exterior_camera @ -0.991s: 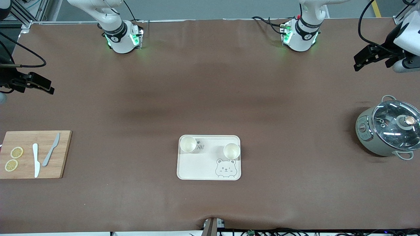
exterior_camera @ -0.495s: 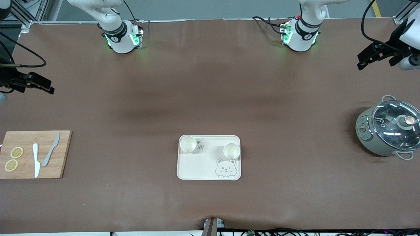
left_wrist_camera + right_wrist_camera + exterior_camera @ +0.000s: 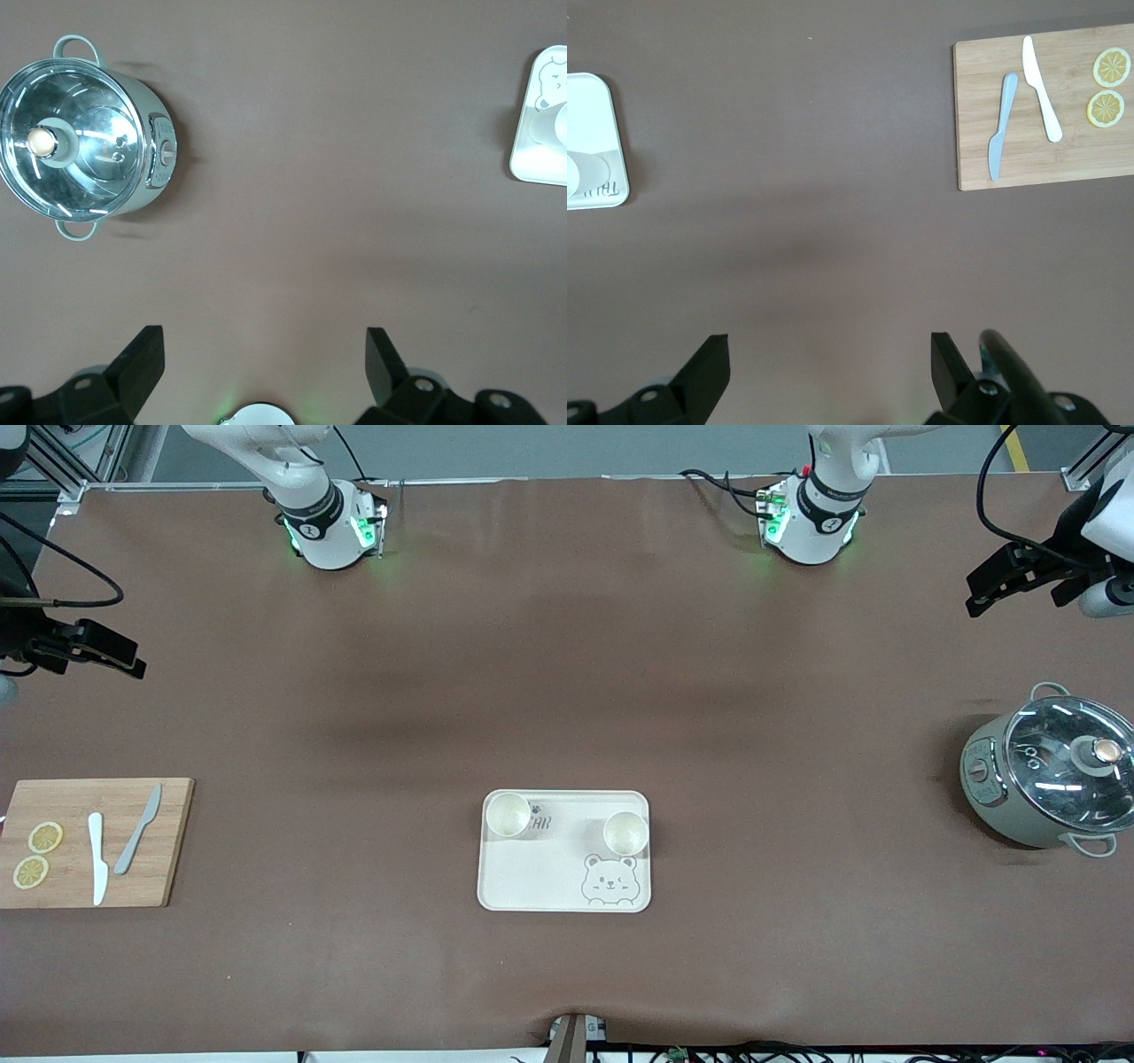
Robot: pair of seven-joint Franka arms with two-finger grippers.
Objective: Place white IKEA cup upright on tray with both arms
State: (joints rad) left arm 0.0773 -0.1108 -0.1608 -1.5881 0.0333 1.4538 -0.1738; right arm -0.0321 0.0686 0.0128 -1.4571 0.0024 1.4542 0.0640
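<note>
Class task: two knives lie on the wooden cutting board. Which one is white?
The white knife, lying beside the lemon slices; the grey knife lies toward the tray's side.

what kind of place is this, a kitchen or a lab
Most likely a robotics lab staged with kitchen props. Two arm bases are bolted along one brown-covered table, with loose cables at its edges. The props are sparse: a tray holding two cups, a cutting board and a lidded pot.

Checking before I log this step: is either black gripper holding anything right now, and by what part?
Nothing is held. The left gripper and the right gripper are both open and empty; both white cups stand upright on the cream-white rectangular tray.
</note>
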